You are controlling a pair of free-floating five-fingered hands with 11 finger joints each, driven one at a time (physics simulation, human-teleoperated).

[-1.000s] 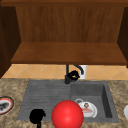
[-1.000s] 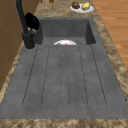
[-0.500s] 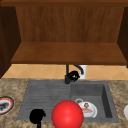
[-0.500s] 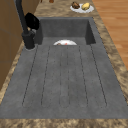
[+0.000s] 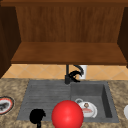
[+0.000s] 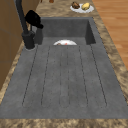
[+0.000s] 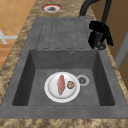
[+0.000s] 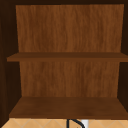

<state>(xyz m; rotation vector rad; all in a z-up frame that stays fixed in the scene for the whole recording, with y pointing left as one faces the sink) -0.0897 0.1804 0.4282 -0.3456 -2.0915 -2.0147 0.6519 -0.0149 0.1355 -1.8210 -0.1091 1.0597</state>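
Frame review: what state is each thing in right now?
Wall cabinet: open-fronted.
Faucet: no water running.
Right hand: beside the faucet's base.
Left hand: hovering by the sink's front edge.
Plate: flat in the basin, food on it.

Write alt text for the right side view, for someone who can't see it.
A black robot hand with curled fingers is at the base of the dark tap on the far right edge of a grey sink. In the basin, a white plate carrying food lies beside the drain; beyond are a ridged draining board and another plate on the counter.
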